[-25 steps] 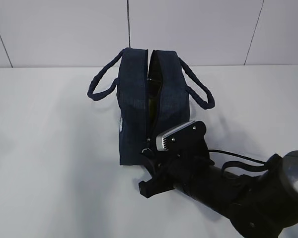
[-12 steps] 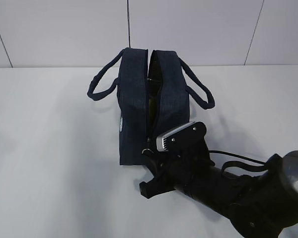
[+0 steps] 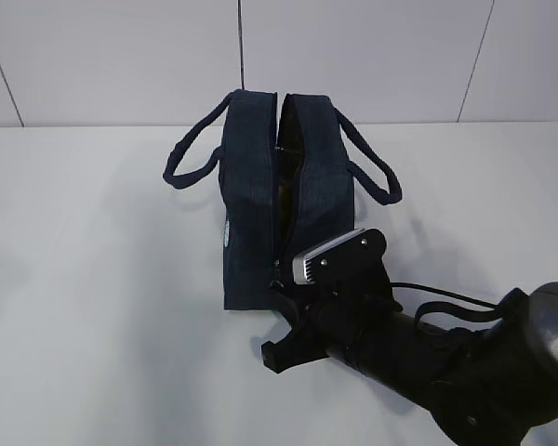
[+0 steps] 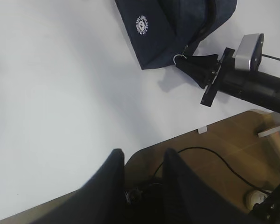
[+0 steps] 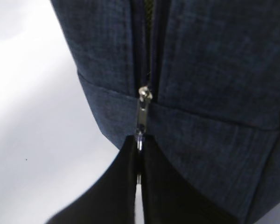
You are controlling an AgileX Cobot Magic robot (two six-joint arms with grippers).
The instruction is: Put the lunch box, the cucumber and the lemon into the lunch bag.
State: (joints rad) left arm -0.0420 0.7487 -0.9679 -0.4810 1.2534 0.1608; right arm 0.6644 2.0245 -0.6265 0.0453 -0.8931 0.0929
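The dark navy lunch bag (image 3: 251, 214) stands on the white table with its top zipper parted in a narrow slit. My right gripper (image 3: 277, 284) is at the bag's near end, shut on the metal zipper pull (image 5: 142, 116); in the right wrist view the right gripper (image 5: 139, 143) pinches the pull's lower end. The left wrist view shows the lunch bag (image 4: 168, 28) and the right gripper (image 4: 184, 59) at the ring. My left gripper (image 4: 142, 161) hangs open with nothing in it, far from the bag. The lunch box, the cucumber and the lemon are out of view.
Two loop handles (image 3: 191, 153) (image 3: 377, 172) stick out from the bag's sides. The right arm (image 3: 428, 353) fills the table's near right. Below the left gripper the table edge (image 4: 177, 137) gives way to a brown floor with a cable (image 4: 210, 154).
The right gripper's jaws have closed on the zipper pull at the bag's near end. The bag and the left gripper have not moved.
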